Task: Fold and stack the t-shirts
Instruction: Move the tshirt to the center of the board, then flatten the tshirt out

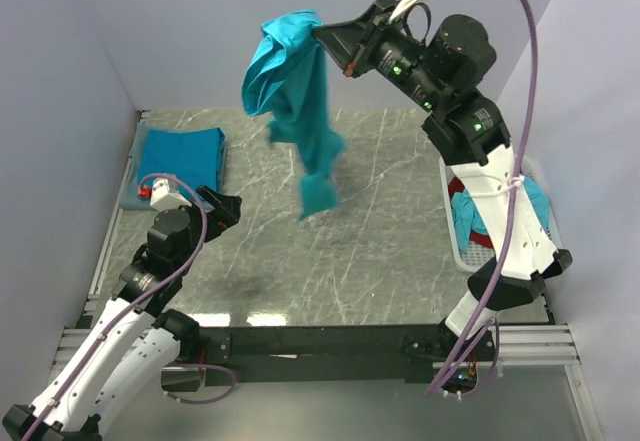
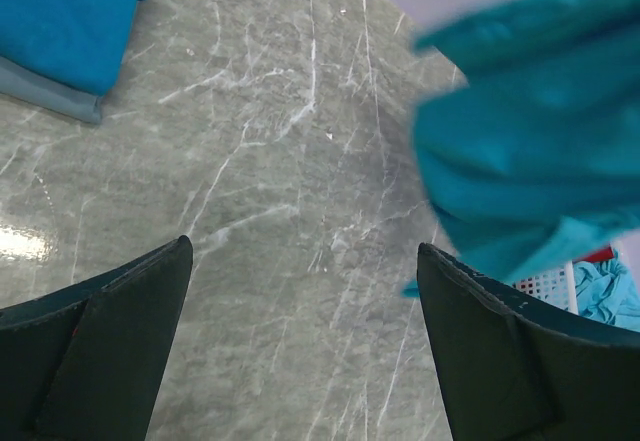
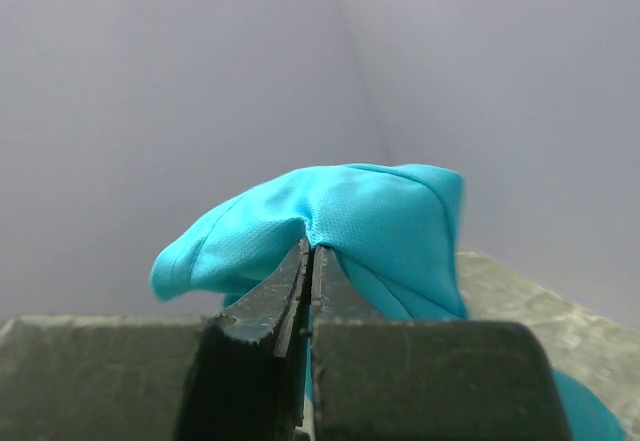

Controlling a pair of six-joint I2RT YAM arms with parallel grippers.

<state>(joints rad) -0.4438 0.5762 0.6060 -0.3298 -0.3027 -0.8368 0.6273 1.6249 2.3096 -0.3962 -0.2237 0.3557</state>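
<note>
right fingers (image 3: 268, 313) pressed together, pinching a bunched fold of the hanging t-shirt (image 3: 375, 223), cloth bulging out just past the tips; in the top view it drapes down from those tips in a crumpled twist, lower end well below them over the middle of the worktop (image 1: 390, 231), cannot tell if it touches. left fingers (image 2: 120, 333) spread wide, nothing between them, well above bare worktop, hanging t-shirt ahead and to their right, apart from them. folded t-shirt (image 1: 182, 153) lies flat ahead-left of the left fingers, resting on a paler grey-blue folded layer. white lattice basket (image 1: 463, 257) sits far right of the left fingers, beside the right arm, holding a red garment (image 1: 480, 235) and more teal cloth
</note>
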